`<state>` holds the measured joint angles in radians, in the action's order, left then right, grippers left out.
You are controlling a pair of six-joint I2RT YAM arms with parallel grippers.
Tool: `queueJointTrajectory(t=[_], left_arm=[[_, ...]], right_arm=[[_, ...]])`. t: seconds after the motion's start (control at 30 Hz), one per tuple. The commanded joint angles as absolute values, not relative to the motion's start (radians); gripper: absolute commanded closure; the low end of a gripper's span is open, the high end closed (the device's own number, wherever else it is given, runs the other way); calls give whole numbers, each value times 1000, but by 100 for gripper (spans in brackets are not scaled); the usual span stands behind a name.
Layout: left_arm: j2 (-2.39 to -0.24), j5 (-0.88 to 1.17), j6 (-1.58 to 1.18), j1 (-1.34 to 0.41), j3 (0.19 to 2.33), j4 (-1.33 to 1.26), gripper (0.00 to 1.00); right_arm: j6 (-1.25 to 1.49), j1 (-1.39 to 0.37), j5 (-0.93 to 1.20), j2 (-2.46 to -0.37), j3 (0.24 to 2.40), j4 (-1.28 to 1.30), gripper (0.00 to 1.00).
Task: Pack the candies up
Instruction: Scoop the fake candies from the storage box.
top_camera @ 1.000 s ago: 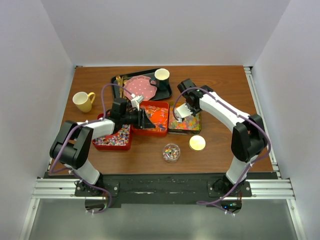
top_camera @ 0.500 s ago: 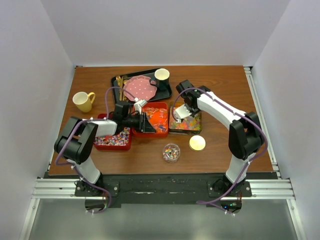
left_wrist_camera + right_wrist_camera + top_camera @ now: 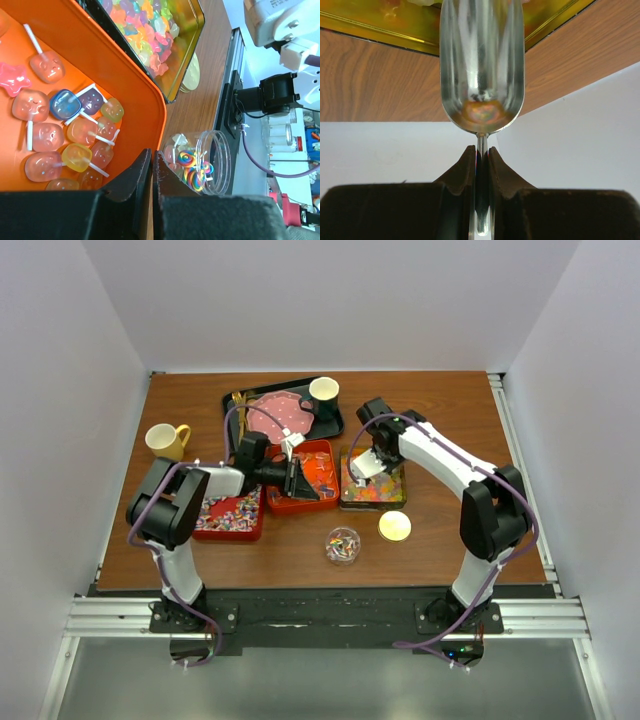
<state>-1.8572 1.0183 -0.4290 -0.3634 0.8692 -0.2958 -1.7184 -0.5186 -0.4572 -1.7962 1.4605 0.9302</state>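
Mixed-colour candies (image 3: 318, 468) on sticks (image 3: 45, 132) lie in the red-orange middle tray (image 3: 280, 502). My left gripper (image 3: 305, 485) is shut, its fingers straddling that tray's near rim (image 3: 161, 112), at the jaw tips (image 3: 151, 155). Tiny yellow-orange-green candies (image 3: 375, 490) fill the gold tray (image 3: 145, 30). My right gripper (image 3: 372, 455) is shut on the handle of a metal scoop (image 3: 482, 65), gripped at the jaws (image 3: 481, 152), held at the gold tray's edge (image 3: 370, 30). The scoop's bowl looks empty. Purple-pink-white wrapped candies (image 3: 225, 512) sit in the left red tray.
A clear jar (image 3: 343, 545) holding rainbow swirl sweets (image 3: 200, 165) stands in front of the trays, its yellow lid (image 3: 394, 526) beside it. A black tray (image 3: 332, 425) at the back carries a pink dotted plate (image 3: 280, 415) and a cup (image 3: 323, 390). A yellow mug (image 3: 165, 440) stands far left.
My left arm has swung its elbow away from the near edge and the gripper has edged right along the middle tray. My right gripper with the scoop has barely shifted.
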Motion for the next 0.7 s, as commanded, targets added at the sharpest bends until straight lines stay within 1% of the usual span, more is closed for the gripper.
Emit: queueJointTrajectory(t=[0.0, 0.13, 0.2, 0.33, 0.43, 0.57, 0.67], left_arm=[[-1890, 953, -341, -368, 908, -235, 93], [-1853, 965, -324, -350, 893, -219, 93], [-1855, 985, -296, -345, 891, -201, 93], [-1879, 1023, -273, -330, 890, -196, 94], [-1896, 1032, -200, -328, 893, -150, 94], [-1911, 1049, -158, -327, 876, -141, 94], [-1908, 1106, -169, -327, 855, -182, 94]], right_arm=[[-1772, -526, -334, -1821, 1477, 1045, 100], [-1792, -523, -377, -1825, 1509, 1041, 100], [-1799, -522, -376, -1822, 1491, 1037, 100], [-1795, -522, -338, -1809, 1465, 1043, 100], [-1755, -522, -276, -1798, 1488, 1103, 100], [-1717, -526, -275, -1799, 1488, 1108, 100], [-1639, -525, -195, -1835, 1571, 1172, 100]])
